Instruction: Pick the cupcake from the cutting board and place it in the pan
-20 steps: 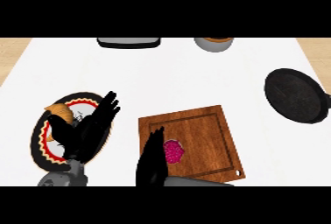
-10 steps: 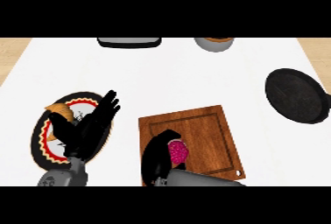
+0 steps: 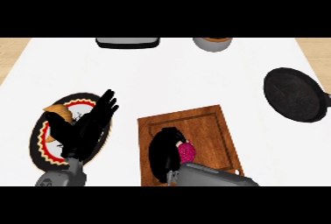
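Note:
A pink cupcake (image 3: 187, 152) sits on the wooden cutting board (image 3: 200, 124) at the lower middle. My right hand (image 3: 165, 151) lies over the board with its fingers curled round the cupcake's left side, hiding part of it. The black pan (image 3: 294, 94) rests on the white counter at the right edge, well apart from the board. My left hand (image 3: 87, 127) is open, fingers straight, above a patterned plate at the lower left.
The round plate (image 3: 42, 151) with a red and black rim holds a piece of bread (image 3: 58, 109). A grey tray (image 3: 127, 42) and a bowl (image 3: 212, 43) stand at the counter's back edge.
My right hand has slid over the cupcake and its fingers have curled round it. The left hand has barely moved.

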Robot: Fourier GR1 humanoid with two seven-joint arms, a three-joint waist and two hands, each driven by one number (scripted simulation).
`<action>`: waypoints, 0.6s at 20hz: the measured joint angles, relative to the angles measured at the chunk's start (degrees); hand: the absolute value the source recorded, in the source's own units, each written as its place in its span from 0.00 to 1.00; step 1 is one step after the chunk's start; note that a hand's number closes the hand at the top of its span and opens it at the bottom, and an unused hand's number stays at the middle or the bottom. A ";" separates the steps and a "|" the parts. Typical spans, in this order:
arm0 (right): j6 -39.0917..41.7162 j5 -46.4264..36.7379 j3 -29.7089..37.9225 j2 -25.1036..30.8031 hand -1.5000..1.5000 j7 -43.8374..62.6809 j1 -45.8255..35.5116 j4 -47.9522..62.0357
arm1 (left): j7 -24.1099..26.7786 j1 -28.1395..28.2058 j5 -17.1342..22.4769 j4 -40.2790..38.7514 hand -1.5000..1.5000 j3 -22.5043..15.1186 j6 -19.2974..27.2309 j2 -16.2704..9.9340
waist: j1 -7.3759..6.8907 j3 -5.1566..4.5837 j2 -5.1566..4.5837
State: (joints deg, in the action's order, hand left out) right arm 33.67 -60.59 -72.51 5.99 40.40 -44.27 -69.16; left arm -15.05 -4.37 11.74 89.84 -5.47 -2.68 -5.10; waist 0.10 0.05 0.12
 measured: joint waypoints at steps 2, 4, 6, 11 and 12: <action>-5.69 0.86 1.60 3.82 1.00 -0.69 3.83 -5.23 | 0.35 0.91 0.31 0.18 0.50 0.70 0.16 -0.17 | 1.40 0.10 0.30; -11.30 2.91 3.98 7.06 1.00 -2.21 7.83 -9.78 | 0.64 1.57 0.40 0.20 0.50 1.36 0.65 -0.19 | 3.25 0.29 0.41; -17.08 4.76 6.44 10.53 1.00 -3.83 11.55 -14.51 | 0.91 2.37 0.56 0.34 0.50 1.97 0.81 -0.45 | 4.65 0.40 0.55; -31.47 7.08 13.02 20.63 1.00 -8.54 18.03 -27.51 | 1.37 3.96 0.98 0.79 0.50 3.10 1.25 -0.67 | 6.76 0.47 1.04; -34.15 7.86 14.46 22.36 1.00 -9.41 19.53 -30.21 | 1.60 4.20 1.07 0.76 0.50 3.37 1.19 -0.83 | 7.07 0.47 1.06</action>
State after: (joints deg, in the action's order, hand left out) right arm -0.48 -52.72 -58.04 28.35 30.99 -24.74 -99.38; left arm -13.46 -0.18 12.81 90.60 -2.10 -1.49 -5.93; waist 7.17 0.51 1.18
